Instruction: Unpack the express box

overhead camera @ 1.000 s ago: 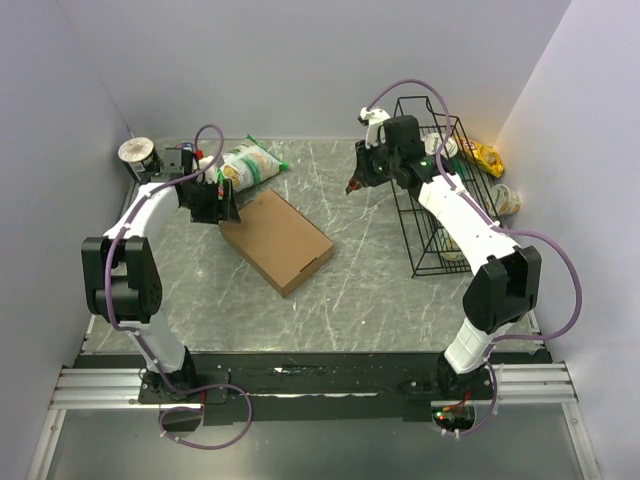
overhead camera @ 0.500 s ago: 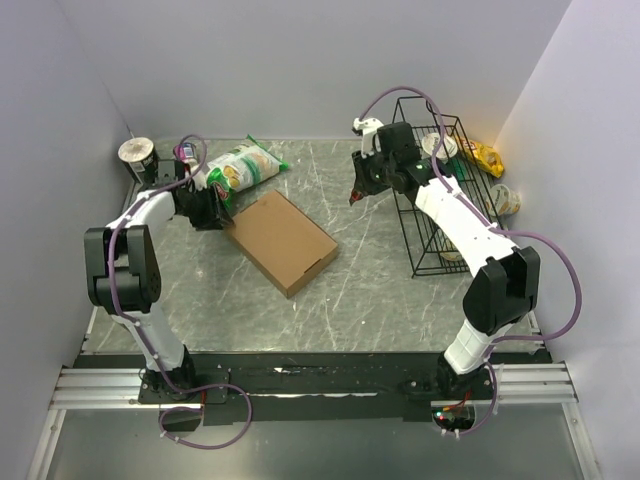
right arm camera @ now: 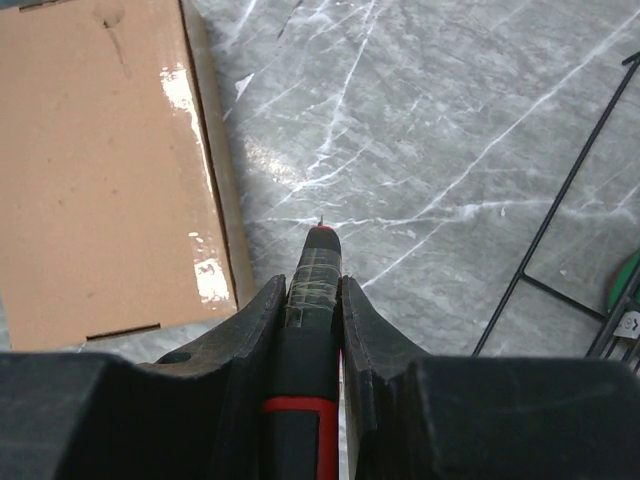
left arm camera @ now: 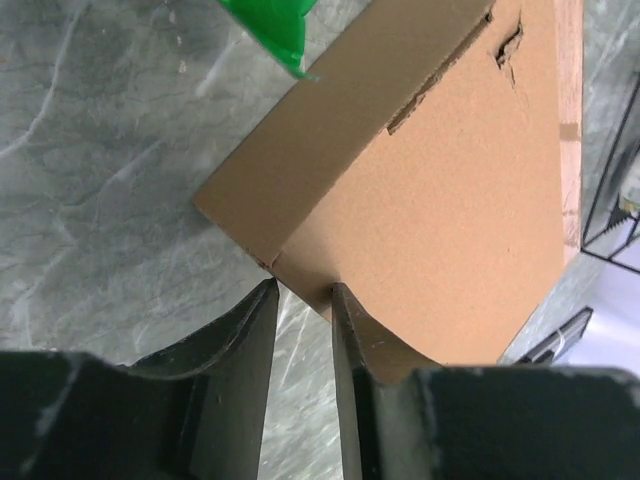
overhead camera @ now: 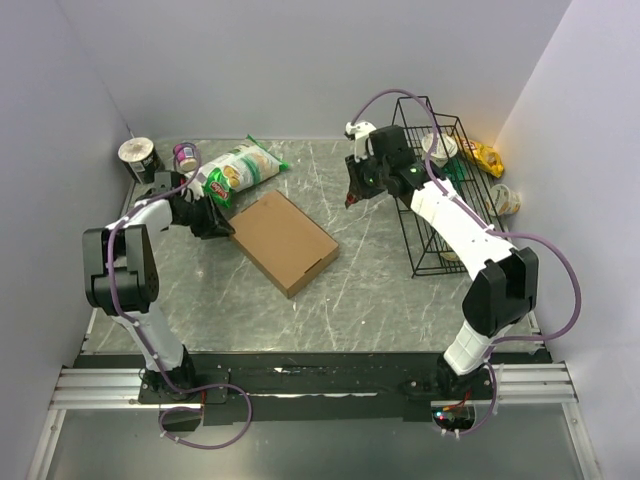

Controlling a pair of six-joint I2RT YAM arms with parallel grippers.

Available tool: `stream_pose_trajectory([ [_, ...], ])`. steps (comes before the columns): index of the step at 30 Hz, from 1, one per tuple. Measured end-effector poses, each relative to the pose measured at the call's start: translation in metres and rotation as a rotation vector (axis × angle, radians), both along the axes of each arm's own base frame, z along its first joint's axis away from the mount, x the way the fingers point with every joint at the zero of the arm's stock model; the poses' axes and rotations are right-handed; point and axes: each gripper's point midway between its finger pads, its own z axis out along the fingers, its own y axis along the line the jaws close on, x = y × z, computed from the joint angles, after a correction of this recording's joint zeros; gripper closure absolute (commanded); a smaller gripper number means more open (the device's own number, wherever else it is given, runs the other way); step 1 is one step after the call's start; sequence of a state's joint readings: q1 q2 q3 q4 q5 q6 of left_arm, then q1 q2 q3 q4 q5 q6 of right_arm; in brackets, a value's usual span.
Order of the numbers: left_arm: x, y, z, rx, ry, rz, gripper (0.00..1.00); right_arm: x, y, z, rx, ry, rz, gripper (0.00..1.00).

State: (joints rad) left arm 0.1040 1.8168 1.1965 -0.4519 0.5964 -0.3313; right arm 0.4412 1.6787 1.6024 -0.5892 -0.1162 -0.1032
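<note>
The express box (overhead camera: pixel 285 240), plain brown and closed, lies flat left of centre on the grey marble table (overhead camera: pixel 390 290). The left gripper (left arm camera: pixel 303 290) brackets its left corner with narrow jaws; whether they pinch it is unclear. Farther right, the right gripper (right arm camera: pixel 312 288) clamps a black tool (right arm camera: pixel 318 258) with a red band and a taped tip, held above the table beside the box. Behind the box lies a green-and-white snack bag (overhead camera: pixel 238 168), its lettering too small to read.
</note>
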Motion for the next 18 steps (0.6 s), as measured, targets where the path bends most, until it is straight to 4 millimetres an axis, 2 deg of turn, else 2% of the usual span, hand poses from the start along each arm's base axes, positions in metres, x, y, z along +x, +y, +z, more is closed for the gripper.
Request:
stream_pose_trajectory([
  [4,-0.007,0.008,-0.002,-0.062,-0.03,-0.022,0.66,-0.007,-0.004,-0.006,-0.013,0.013,-0.003,1.0],
  [10,-0.032,0.025,-0.004,-0.166,-0.089,-0.018,0.66,-0.011,-0.009,-0.016,-0.032,0.031,-0.014,1.0],
  [18,-0.04,0.025,-0.005,-0.234,-0.15,-0.053,0.68,-0.011,-0.01,-0.017,-0.039,0.03,-0.016,1.0],
])
